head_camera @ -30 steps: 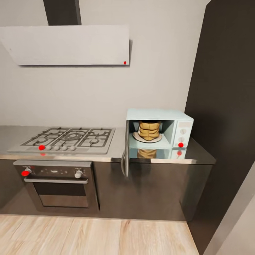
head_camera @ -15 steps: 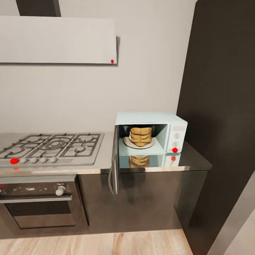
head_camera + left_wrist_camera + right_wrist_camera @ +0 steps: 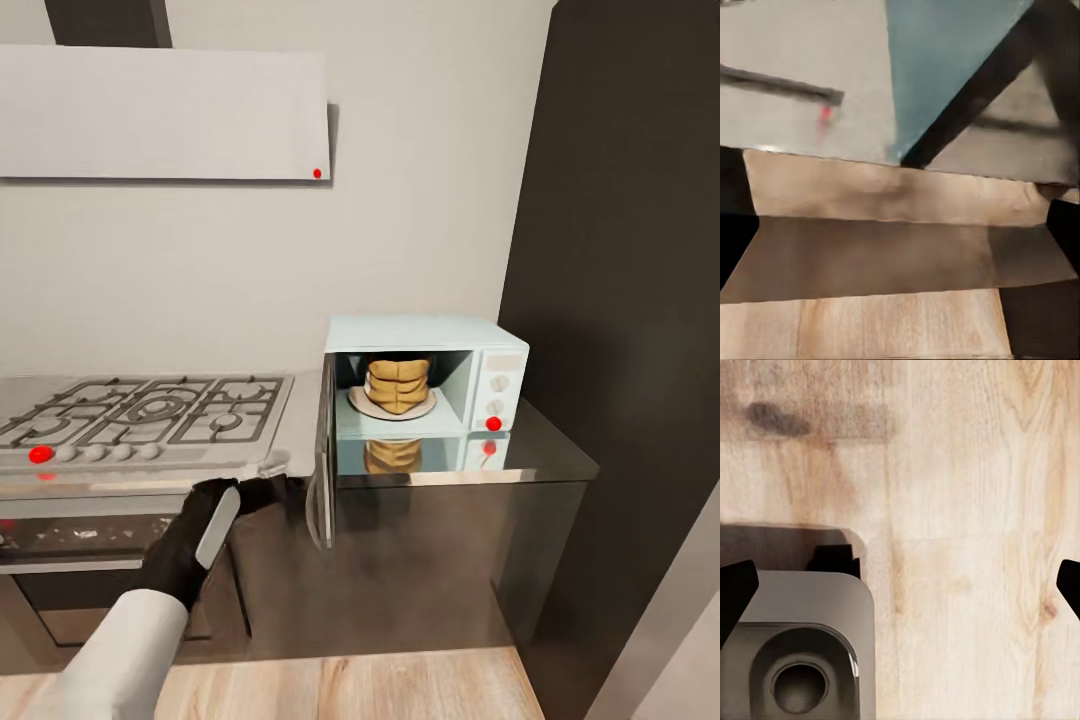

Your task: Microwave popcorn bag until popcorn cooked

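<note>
Black-gloved, the left gripper [image 3: 268, 478] has just risen into the head view beside the hob [image 3: 150, 410], near the open microwave [image 3: 425, 385] door; whether its jaws are apart cannot be told. The bag [image 3: 398, 385] sits inside on the plate, well apart from it, so closing the door is probably next. The right gripper's [image 3: 900, 585] jaws are spread over the floor [image 3: 967, 472].

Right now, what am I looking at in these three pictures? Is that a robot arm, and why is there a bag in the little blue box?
Yes, it's a pretend robot in a computer kitchen. The big picture comes from its head. Its left arm reaches toward the open door of the microwave, which stands on the countertop. The popcorn bag already sits inside on a plate. Beside it is a gas hob. The other two pictures come from cameras on its wrists. The right wrist one looks down at the wooden floor, with its fingertips spread wide, holding nothing.
</note>
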